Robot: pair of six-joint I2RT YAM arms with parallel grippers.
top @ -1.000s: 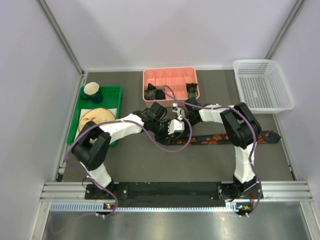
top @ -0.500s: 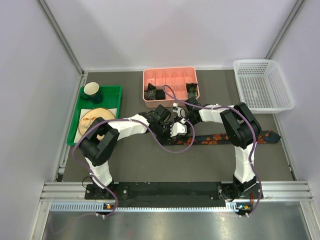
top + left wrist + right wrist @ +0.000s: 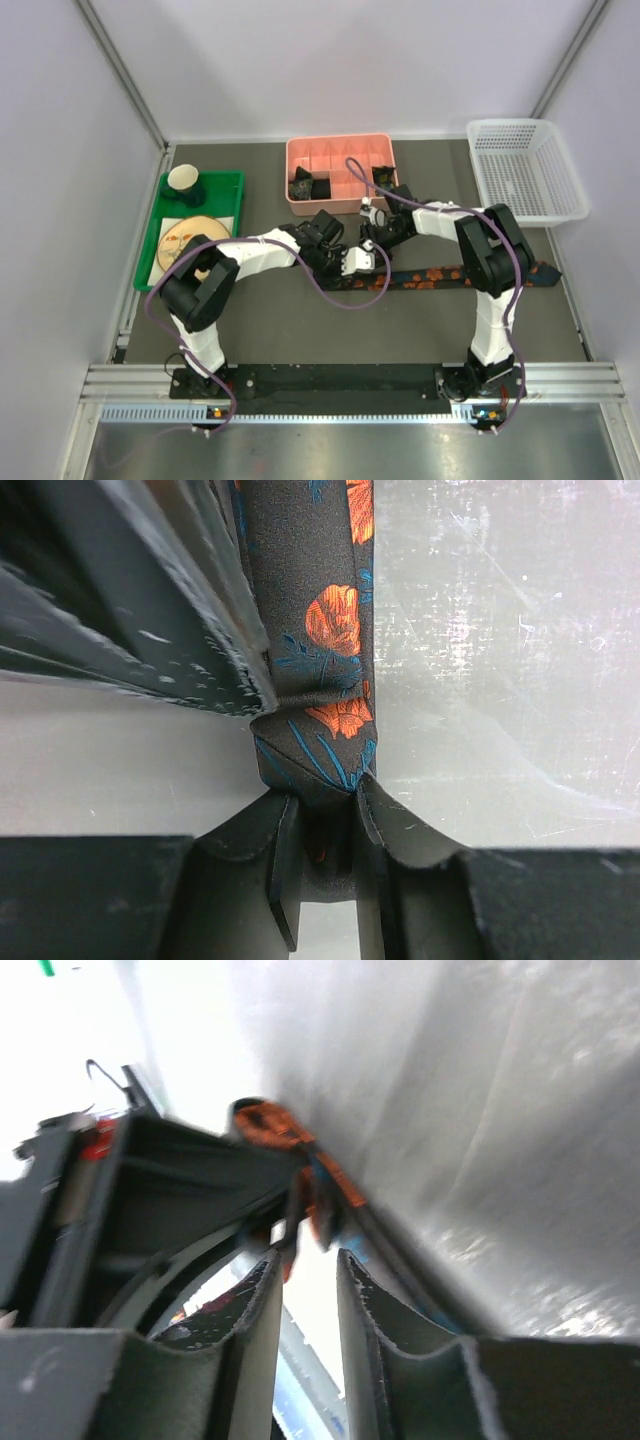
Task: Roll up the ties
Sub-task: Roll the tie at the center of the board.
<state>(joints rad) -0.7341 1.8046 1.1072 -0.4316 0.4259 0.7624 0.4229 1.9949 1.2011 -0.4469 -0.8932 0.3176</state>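
Observation:
A black tie with red-orange blotches (image 3: 440,277) lies flat across the table's middle, running right from the grippers. My left gripper (image 3: 358,262) is shut on its folded left end. In the left wrist view the jaws (image 3: 320,815) pinch the fold, and the tie (image 3: 320,630) runs away from them. My right gripper (image 3: 372,238) hangs just behind and right of the left one. Its fingers (image 3: 260,1300) stand a narrow gap apart with nothing between them, and the tie's end (image 3: 300,1170) is blurred just beyond the tips.
A pink divided box (image 3: 340,150) at the back holds rolled dark ties (image 3: 302,186). A white basket (image 3: 525,170) stands at the back right. A green tray (image 3: 225,185) at the left carries a cup (image 3: 185,180) and a plate (image 3: 190,235). Purple cables loop over both arms.
My right gripper has drawn back and to the right, away from the left gripper. My left gripper shifted slightly right early on and still holds the tie's end.

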